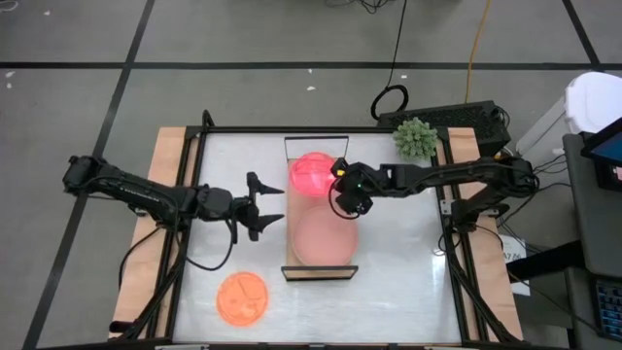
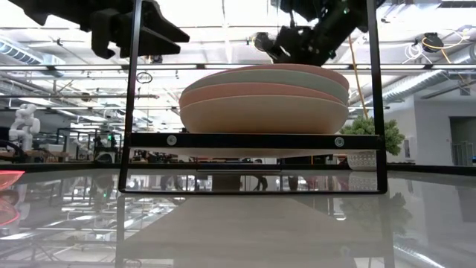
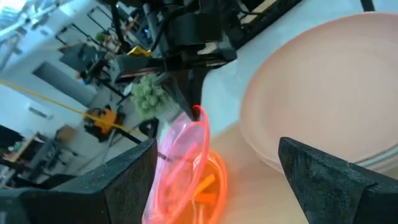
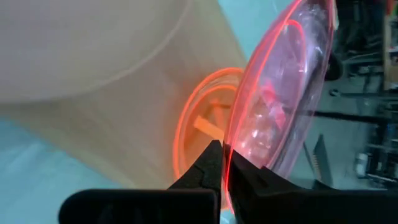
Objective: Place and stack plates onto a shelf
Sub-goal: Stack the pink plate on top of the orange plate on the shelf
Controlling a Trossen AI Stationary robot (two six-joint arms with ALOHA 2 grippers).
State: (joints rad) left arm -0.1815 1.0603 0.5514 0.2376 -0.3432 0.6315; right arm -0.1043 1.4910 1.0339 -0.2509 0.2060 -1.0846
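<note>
The light-wood shelf [image 1: 319, 264] stands mid-table. On its near part rests a stack of large plates [image 1: 326, 233], dusty-pink on top, with grey-green and beige ones showing in the low view [image 2: 264, 97]. My right gripper [image 1: 337, 178] is shut on a small hot-pink plate [image 1: 311, 175] over the shelf's far end. A translucent orange plate [image 4: 198, 124] lies flat on the board under it. Another orange plate [image 1: 241, 297] lies on the table at the near left. My left gripper [image 1: 270, 206] is open and empty, left of the shelf. My right gripper pinches the hot-pink plate's rim [image 4: 231, 148] between its two fingers, on the plate's right side. The fingers come from the table's right, slanting down. The plate is tilted above the orange plate on the shelf; whether its lower edge touches that plate I cannot tell.
Thin black wire frames [image 2: 134, 97] stand at the shelf's short ends. A spiky green plant [image 1: 415, 139] stands at the far right. Wooden strips [image 1: 165, 165] and black rails edge the table. Bare white tabletop [image 1: 398, 272] lies right of the shelf.
</note>
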